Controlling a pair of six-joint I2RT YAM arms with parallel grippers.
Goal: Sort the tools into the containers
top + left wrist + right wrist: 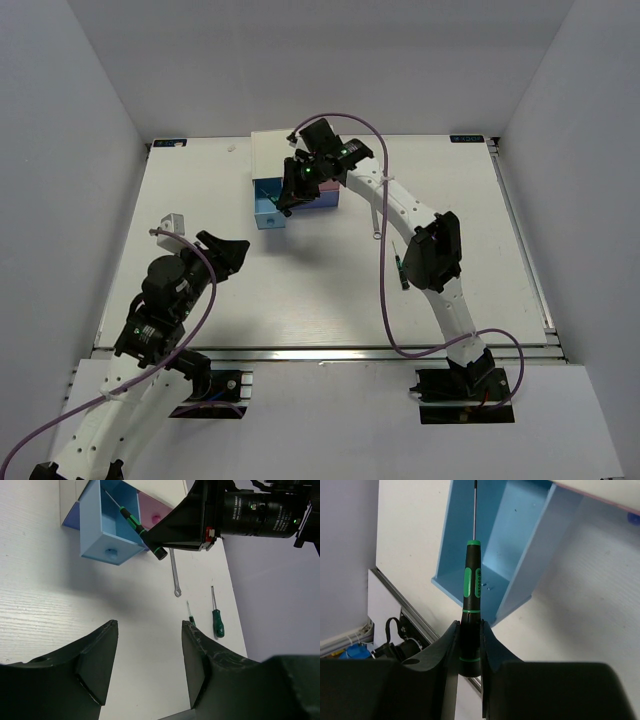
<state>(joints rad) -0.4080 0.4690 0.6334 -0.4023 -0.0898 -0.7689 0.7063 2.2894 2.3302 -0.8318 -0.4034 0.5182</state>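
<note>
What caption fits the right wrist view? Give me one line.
Right gripper holds a dark, green-banded screwdriver by its handle, shaft pointing into the open light blue drawer.

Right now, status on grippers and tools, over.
Right gripper shut on dark-handled screwdriver, above open light blue drawer. Left gripper open, empty. Wrench, green-handled screwdriver, small screwdriver on table; drawer unobstructed.

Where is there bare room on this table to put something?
Free: the table between the left pincer and right arm, in front of the blue drawer. Crowded: the drawer, where the right pincer holds a screwdriver; the wrench, a small screwdriver and a green-handled screwdriver near that arm.
</note>
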